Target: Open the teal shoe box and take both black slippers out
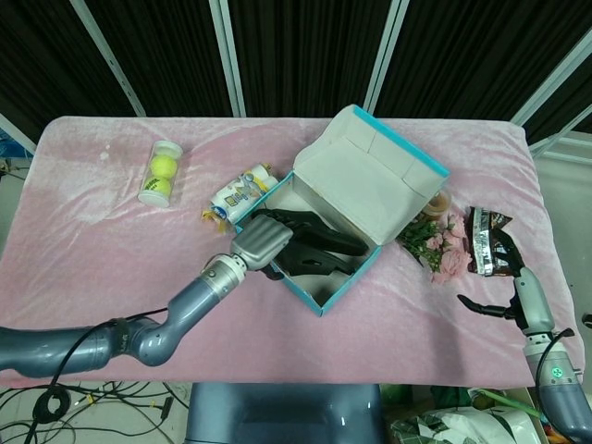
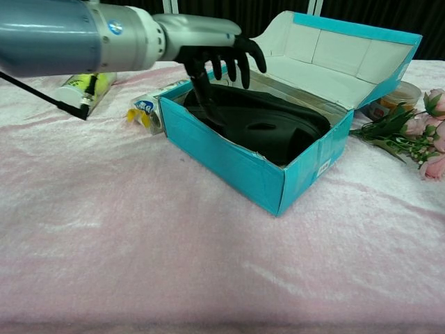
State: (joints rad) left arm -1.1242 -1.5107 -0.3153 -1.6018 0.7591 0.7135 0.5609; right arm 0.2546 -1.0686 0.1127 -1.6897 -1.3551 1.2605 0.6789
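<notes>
The teal shoe box [image 1: 326, 298] stands open at the table's middle, its lid [image 2: 361, 52] tilted back. Both black slippers [image 1: 319, 242] lie inside, one partly over the other, also seen in the chest view as a dark mass [image 2: 274, 125]. My left hand [image 1: 262, 242] hangs over the box's left end, fingers [image 2: 240, 56] spread and pointing down just above the slippers; its thumb dips toward the upper one. It holds nothing. My right hand [image 1: 506, 270] hovers open over the table's right side, away from the box.
A clear tube of tennis balls [image 1: 161, 173] lies at the back left. A white and blue packet [image 1: 239, 194] sits against the box's left side. Pink flowers [image 1: 442, 245], a small jar [image 2: 396, 96] and a dark snack bag [image 1: 481, 236] are right of the box.
</notes>
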